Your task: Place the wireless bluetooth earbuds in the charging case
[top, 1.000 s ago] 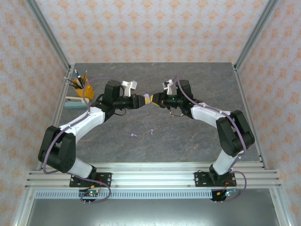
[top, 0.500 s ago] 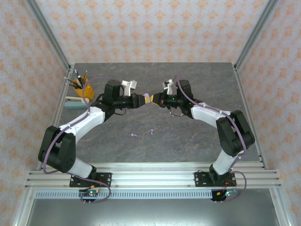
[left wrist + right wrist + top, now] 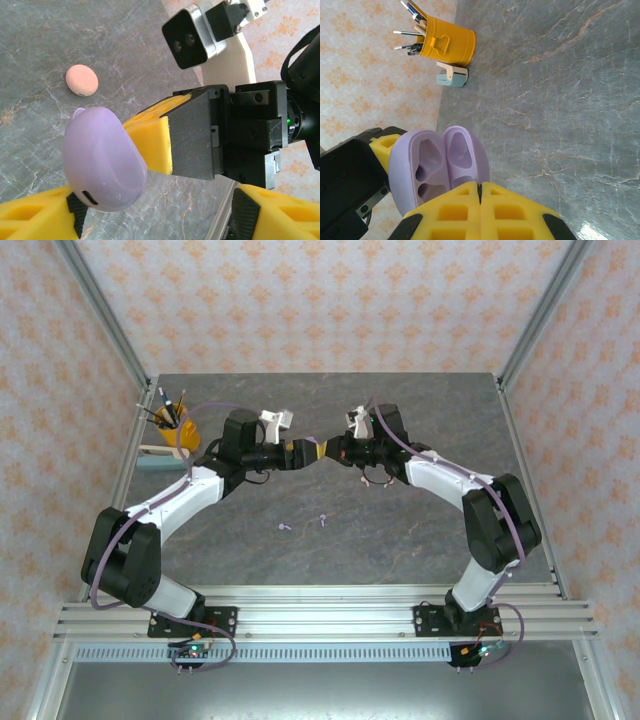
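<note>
We see the right claw (image 3: 480,192) pinched shut on the edge of the open lilac egg-shaped plastic charging case (image 3: 435,160). It holds the case in the air over the far middle of the grey stone-patterned bench (image 3: 420,540), and the case's sockets are empty. The left claw (image 3: 155,215) stands wide open, gripping nothing, its fingers either side of the case. One tiny lilac stemmed earbud (image 3: 284,527) and a second lilac earbud (image 3: 323,519) lie apart mid-bench. A closed salmon-pink egg-shaped case (image 3: 81,80) rests on the bench.
</note>
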Available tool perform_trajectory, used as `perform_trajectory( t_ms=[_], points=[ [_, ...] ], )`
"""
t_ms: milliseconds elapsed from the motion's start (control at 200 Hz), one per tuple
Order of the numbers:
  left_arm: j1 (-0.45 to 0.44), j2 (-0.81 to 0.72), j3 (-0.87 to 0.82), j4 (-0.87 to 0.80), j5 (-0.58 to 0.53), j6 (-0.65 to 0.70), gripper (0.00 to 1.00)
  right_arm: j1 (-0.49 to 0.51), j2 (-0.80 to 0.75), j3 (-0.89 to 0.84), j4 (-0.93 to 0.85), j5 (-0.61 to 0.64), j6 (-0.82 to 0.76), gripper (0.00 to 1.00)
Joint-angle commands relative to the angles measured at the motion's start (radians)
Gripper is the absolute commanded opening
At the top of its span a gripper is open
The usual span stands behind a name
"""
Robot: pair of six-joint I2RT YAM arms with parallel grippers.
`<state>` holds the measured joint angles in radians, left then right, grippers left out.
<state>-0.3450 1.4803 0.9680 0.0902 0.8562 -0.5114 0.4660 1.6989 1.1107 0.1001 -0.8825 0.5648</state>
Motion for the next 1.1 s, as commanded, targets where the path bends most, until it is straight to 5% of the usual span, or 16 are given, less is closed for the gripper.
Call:
perform_trajectory(
  t_ms=[0,415,671,866,1096],
  points=[
    [0.01,-0.022,0.028,-0.005,-0.006,0.031,0.81,0.002,0.001,0.056,-0.095,0.027,-0.092,0.0],
    [0.047,0.084,0.017,0.017,0.018,0.028,0.82,0.006,0.114,0.148,-0.182,0.028,-0.148,0.0],
    [0.053,0.08,-0.039,0.054,-0.094,0.005,0.83,0.011,0.164,0.132,-0.219,0.106,-0.109,0.0],
    [0.099,0.043,-0.053,-0.015,-0.279,-0.018,0.85,0.043,0.201,0.218,-0.461,0.267,-0.184,0.45],
    [0.171,0.034,-0.076,-0.064,-0.405,-0.105,0.87,0.101,0.281,0.369,-0.658,0.443,-0.219,0.64]
  ],
)
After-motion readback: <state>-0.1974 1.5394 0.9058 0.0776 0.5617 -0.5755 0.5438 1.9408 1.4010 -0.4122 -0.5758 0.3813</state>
